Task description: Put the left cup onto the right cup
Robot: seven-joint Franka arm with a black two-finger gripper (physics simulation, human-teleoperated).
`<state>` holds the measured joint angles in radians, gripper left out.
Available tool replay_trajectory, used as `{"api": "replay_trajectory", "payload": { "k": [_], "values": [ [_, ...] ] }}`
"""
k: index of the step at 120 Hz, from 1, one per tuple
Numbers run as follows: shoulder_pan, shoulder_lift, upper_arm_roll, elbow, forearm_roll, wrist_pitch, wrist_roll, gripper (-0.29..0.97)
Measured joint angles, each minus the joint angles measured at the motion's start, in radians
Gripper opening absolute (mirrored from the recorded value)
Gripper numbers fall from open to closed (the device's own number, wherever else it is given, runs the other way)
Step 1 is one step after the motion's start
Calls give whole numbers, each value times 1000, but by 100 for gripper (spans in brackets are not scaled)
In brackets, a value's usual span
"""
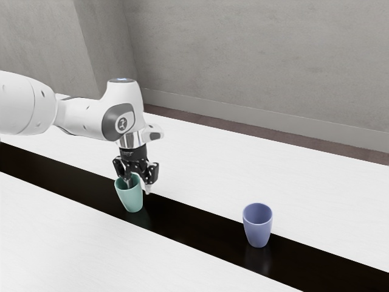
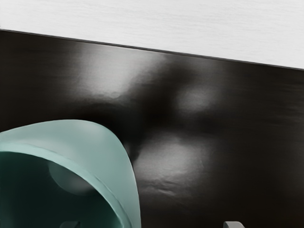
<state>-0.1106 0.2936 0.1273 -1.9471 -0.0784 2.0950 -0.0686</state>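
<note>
Exterior view: end effector (image 1: 135, 184) spread wide, fingers straddling one wall of the teal-green cup (image 1: 129, 197), not clamped. Cup smooth, tapered, handleless, upright on the desk's (image 1: 243, 176) black strip (image 1: 200, 228); blue-violet cup (image 1: 258, 224) well apart toward exterior view's right

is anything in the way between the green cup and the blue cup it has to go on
Nothing visible. The black strip between the green cup and the blue cup is bare, and the blue cup stands upright, mouth up.
</note>
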Motion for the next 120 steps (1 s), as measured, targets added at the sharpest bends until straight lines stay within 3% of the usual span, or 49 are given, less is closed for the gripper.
{"api": "replay_trajectory", "payload": {
  "k": [120],
  "values": [
    [7,6,3,-1,0,1,3,5]
  ]
}}
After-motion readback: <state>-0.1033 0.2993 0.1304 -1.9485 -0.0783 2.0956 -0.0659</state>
